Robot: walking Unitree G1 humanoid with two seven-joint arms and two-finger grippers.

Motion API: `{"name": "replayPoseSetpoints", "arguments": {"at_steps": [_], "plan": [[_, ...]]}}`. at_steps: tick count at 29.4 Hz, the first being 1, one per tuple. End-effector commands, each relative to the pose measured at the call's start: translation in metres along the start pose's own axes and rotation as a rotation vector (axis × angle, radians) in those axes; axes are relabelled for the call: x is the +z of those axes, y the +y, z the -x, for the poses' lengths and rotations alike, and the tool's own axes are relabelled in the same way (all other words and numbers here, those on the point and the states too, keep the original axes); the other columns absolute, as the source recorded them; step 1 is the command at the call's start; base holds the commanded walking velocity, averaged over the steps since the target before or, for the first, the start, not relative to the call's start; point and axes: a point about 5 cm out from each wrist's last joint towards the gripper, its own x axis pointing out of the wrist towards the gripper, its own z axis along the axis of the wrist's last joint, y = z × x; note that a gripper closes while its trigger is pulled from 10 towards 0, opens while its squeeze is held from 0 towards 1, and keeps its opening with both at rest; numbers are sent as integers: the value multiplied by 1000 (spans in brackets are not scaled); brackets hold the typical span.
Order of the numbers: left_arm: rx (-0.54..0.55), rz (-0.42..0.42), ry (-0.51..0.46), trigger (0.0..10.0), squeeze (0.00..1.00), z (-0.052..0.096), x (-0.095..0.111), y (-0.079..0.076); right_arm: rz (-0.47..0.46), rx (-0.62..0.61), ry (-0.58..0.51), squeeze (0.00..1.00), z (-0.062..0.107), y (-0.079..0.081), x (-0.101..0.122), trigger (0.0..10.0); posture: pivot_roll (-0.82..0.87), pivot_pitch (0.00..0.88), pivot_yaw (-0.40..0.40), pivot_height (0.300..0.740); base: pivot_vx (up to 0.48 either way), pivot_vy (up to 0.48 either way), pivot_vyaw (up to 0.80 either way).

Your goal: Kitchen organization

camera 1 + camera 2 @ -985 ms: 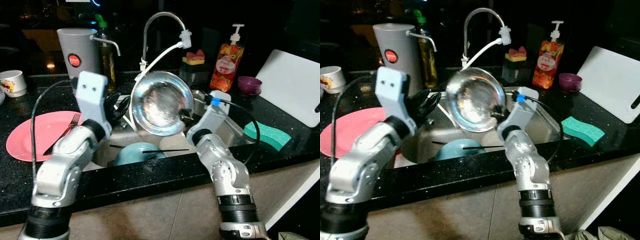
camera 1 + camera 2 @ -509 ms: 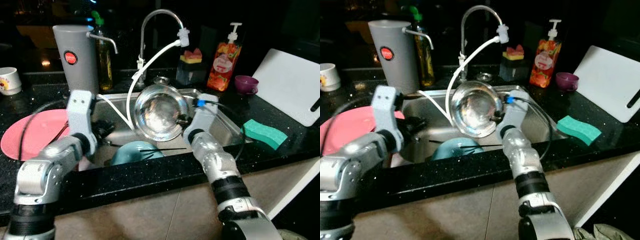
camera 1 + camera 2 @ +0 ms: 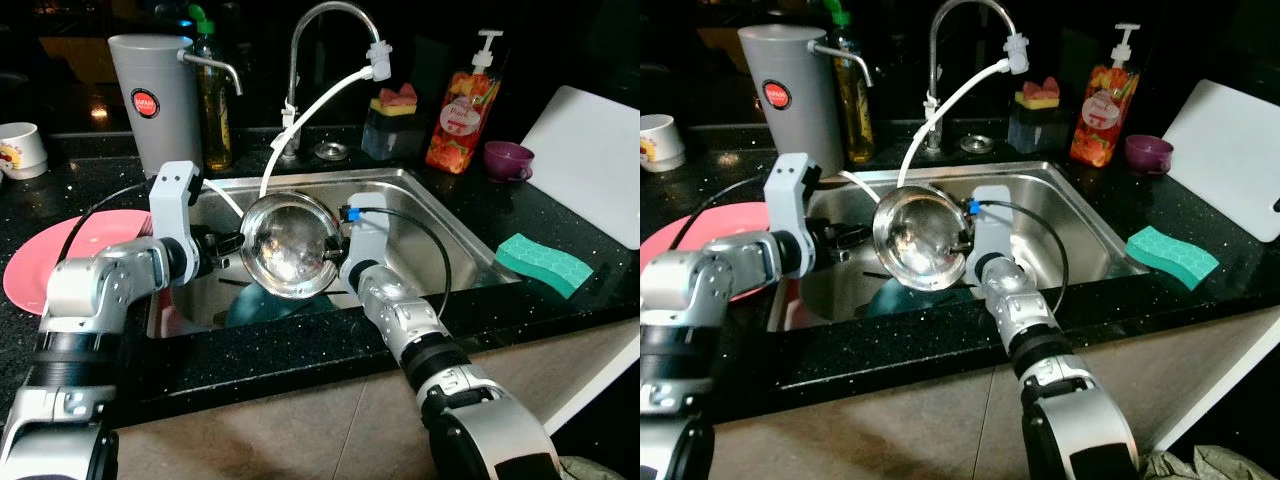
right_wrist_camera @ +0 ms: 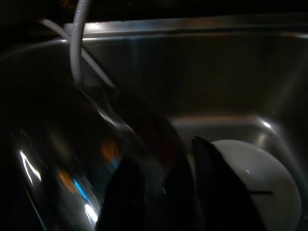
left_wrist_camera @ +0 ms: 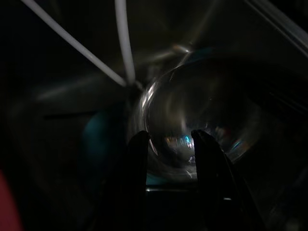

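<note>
Lowered since a second ago: steel bowl (image 3: 288, 246), now tilted inside sink (image 3: 440, 225) above teal bowl (image 3: 245, 306). Right gripper (image 3: 337, 246) clamped on rim; left gripper (image 5: 169, 144) parted, just beside. Next: likely setting down.

A black speckled stone counter (image 3: 300, 350) runs across the scene, glinting under a harsh light from the viewer's side. A stainless steel sink basin (image 3: 440, 225) is sunk into its middle, its walls shining. At 12 o'clock from the basin a chrome gooseneck tap (image 3: 322, 20) arches up, and beside its base sits a small round metal fitting (image 3: 329, 151). Beyond the counter, toward 12 o'clock, the room falls into darkness, with a faint orange glow (image 3: 100, 100) at 10 o'clock. Below the counter's front edge is a beige cabinet front (image 3: 300, 435), with a white panel (image 3: 610, 375) toward 4 o'clock.
</note>
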Motion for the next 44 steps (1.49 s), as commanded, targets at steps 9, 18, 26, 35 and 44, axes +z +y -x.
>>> {"name": "replayPoseSetpoints", "arguments": {"at_steps": [9,18,26,35,44], "plan": [[-75,-39,82,10000,0,-15,4,-2,-7,-32,-242,0,-1,-4,42,10000,118,160,-47,740,0,0,0],[13,-165,-34,10000,0,-3,28,1,-24,-28,-523,0,15,-11,106,10000,120,150,-46,740,0,0,0],[316,-232,-195,10000,0,13,43,6,-2,-43,-662,0,48,-16,119,10000,115,149,-40,740,0,0,0],[526,-266,-132,10000,0,34,25,32,-18,-148,-612,0,87,-40,96,10000,105,152,-39,740,0,0,0],[556,-253,-39,10000,1000,33,23,47,17,-192,-590,0,100,-51,96,10000,96,135,-19,740,0,0,0]]}}
